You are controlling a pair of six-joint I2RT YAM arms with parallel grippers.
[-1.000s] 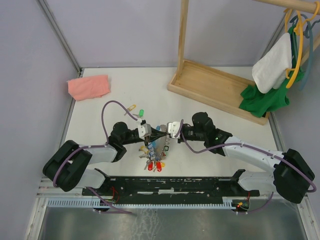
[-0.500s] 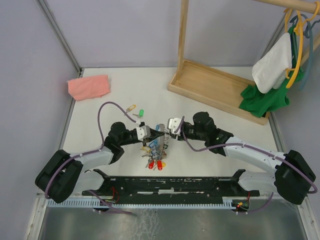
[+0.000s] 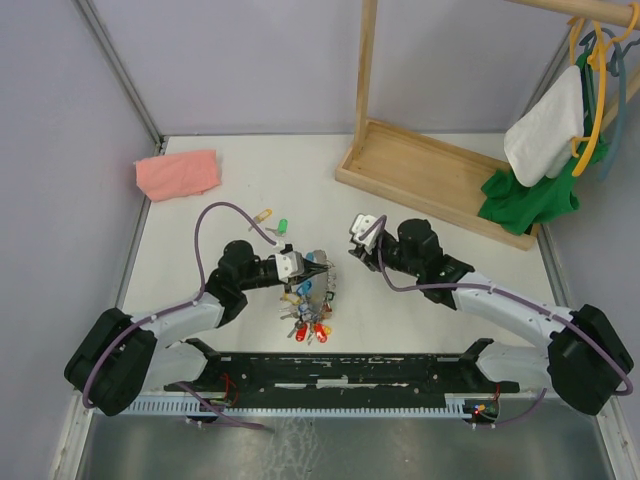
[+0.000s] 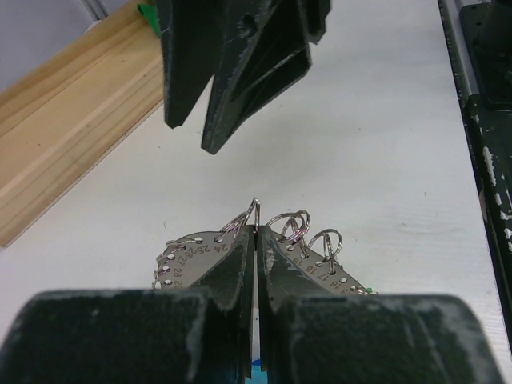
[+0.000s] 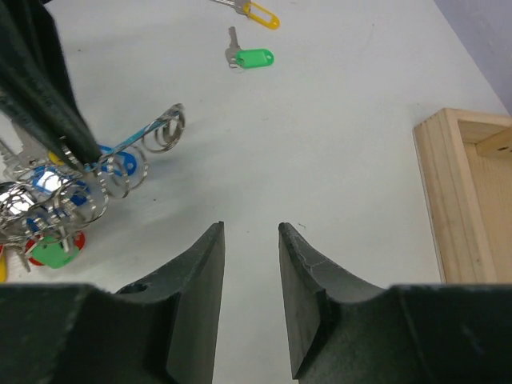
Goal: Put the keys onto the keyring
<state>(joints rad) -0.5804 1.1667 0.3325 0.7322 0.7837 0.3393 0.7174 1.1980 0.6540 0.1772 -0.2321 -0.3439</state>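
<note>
The left gripper (image 4: 256, 234) is pressed together on the keyring (image 3: 313, 287) — pinching a small wire ring at the edge of its grey curved piece (image 4: 210, 260). The right gripper (image 5: 250, 230) stands spread and empty, at about 1 o'clock of the bunch, apart. The green-headed key (image 3: 283, 225) and the yellow-headed key (image 3: 263, 214) lie loose on the table (image 3: 405, 298) at 11 o'clock.

Only readable marks are small numbers stamped along the rim of the grey curved plate (image 4: 196, 258), one by each hole, seen in the left wrist view. Toward the plate's 9 o'clock end "24" and "25" read; toward 3 o'clock what looks like "19" and "17", tilted. The rest are too small.
</note>
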